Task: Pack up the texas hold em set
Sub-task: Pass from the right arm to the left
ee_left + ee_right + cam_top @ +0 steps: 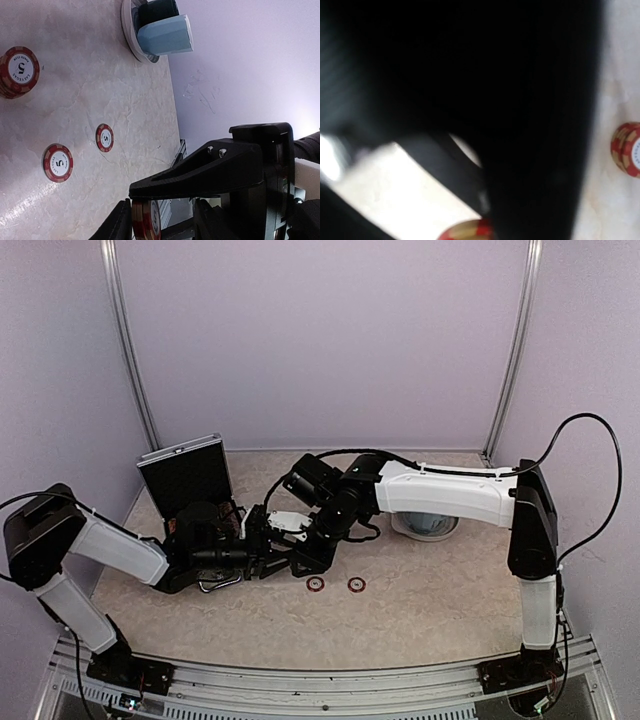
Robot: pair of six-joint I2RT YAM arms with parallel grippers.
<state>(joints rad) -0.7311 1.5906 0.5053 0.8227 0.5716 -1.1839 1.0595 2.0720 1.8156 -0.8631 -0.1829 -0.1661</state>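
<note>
At table centre, just in front of the open briefcase (186,476), both arms' tips meet. L wrist view: the left gripper (159,226) has a short chip stack (145,221), red-and-white, on edge btwn its fingers. The stack touches one black finger (118,226), but a gap shows on the other side. Can't tell if the stack is pinched or just sits btwn jaws partway apart.

Just beside it is the right gripper (305,552). Its own wrist view is mostly dark blur, but its jaws are partway spread. Only a bit of a red-and-white chip pile (627,149) shows at that frame's right edge, and a bit of another at its bottom edge.

Outward on the table (430,610), near the tips on the side facing the arm bases, lie a single chip (316,584) and another chip (357,584), flat and apart. L wrist view also shows a taller stack marked 5 (19,70) further off.

Briefcase sits back-left: silver ribbed lid up, black lining facing fwd, base mostly hidden behind the L arm.

A grey-blue cup (165,34) stands on a round saucer (128,30), under the R forearm in top view, well apart from the chips.
</note>
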